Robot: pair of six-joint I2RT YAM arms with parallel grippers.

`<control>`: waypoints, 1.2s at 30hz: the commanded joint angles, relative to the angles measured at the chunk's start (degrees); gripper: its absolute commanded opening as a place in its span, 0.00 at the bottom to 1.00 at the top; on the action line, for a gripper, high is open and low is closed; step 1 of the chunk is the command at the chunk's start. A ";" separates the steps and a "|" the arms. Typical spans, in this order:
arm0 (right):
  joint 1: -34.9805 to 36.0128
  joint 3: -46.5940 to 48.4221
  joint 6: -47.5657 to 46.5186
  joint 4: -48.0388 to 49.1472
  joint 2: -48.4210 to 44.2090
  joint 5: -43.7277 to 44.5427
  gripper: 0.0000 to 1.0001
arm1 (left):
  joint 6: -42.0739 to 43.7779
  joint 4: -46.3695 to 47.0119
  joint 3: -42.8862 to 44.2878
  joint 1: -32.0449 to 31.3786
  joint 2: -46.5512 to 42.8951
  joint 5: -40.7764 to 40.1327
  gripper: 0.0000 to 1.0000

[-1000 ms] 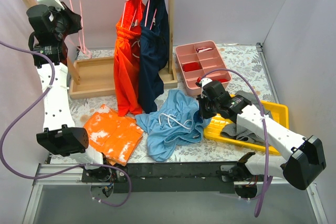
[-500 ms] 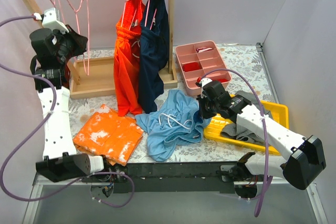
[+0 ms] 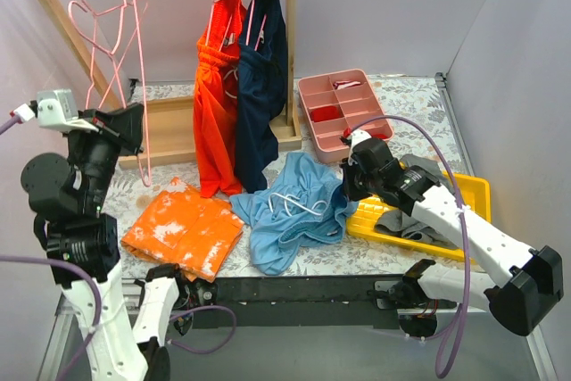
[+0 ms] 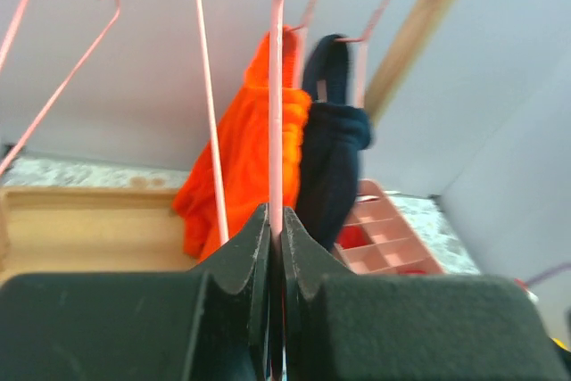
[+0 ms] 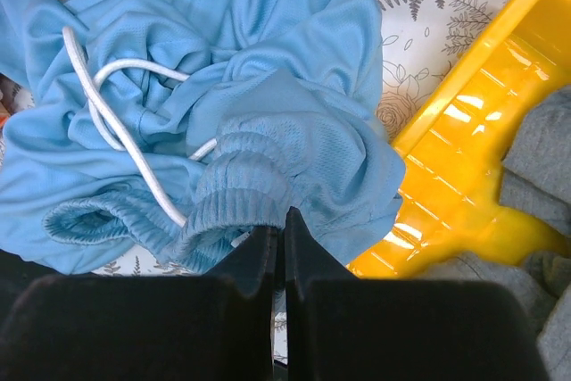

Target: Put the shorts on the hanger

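The shorts (image 3: 290,211) lie crumpled on the table between an orange cloth (image 3: 183,225) and the yellow tray (image 3: 473,186). They are likely light, limp and slippery; take hold at the gathered waistband (image 5: 241,189), the firmest part, clear of the white drawstring (image 5: 107,113). The right gripper (image 5: 278,220) is closed, apparently pinching that waistband edge. The left gripper (image 4: 276,220) is clamped on the hanger (image 4: 276,113), a thin, springy wire. The yellow tray holds grey cloth (image 3: 419,220). The pink compartment tray (image 3: 335,76) holds red items (image 3: 323,114) in some cells.
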 commanded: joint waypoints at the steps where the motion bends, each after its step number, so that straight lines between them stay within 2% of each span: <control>1: 0.00 -1.46 1.99 -0.58 -3.21 1.62 0.01 | -4.77 0.58 0.86 -1.80 -1.32 8.55 0.00; 6: 0.00 -4.89 4.71 0.47 -6.28 2.76 0.01 | -5.93 2.87 4.64 -5.22 0.78 13.41 0.00; 9: 0.00 -6.99 5.68 1.34 -8.04 3.29 0.01 | -6.45 4.10 6.30 -9.96 4.65 16.05 0.00; 10: 0.00 -7.35 6.21 1.44 -8.30 3.38 0.01 | -6.71 4.54 6.83 -14.41 7.09 17.10 0.00; 12: 0.00 -7.96 6.74 1.52 -8.92 3.91 0.01 | -6.54 4.55 8.84 -18.39 9.91 16.68 0.00; 15: 0.00 -9.37 8.06 2.49 -9.45 4.26 0.01 | -2.87 1.40 10.52 -29.01 15.45 11.16 0.00; 16: 0.00 -9.81 8.41 2.75 -9.62 4.26 0.05 | -1.89 0.16 12.09 -35.31 16.95 9.48 0.00; 19: 0.00 -10.95 9.46 3.11 -10.06 5.14 0.16 | 1.27 -4.50 12.99 -44.48 20.91 0.26 0.00; 23: 0.00 -12.18 11.40 1.97 -11.55 7.68 0.16 | 1.19 -8.19 6.78 -46.62 19.17 -0.91 0.00; 24: 0.00 -12.53 12.27 1.88 -12.52 8.65 0.10 | 0.76 -8.81 5.27 -46.80 16.55 -0.47 0.00; 27: 0.00 -12.98 13.07 1.96 -14.01 10.06 0.01 | 0.40 -11.53 -0.79 -46.97 11.19 2.85 0.00; 30: 0.00 -11.05 13.25 0.56 -13.32 12.34 0.01 | -0.74 -11.45 -10.71 -47.33 6.96 8.22 0.00; 36: 0.00 -4.64 11.05 -3.74 -9.02 14.63 0.01 | -0.30 -13.64 -19.08 -48.20 -0.53 14.29 0.00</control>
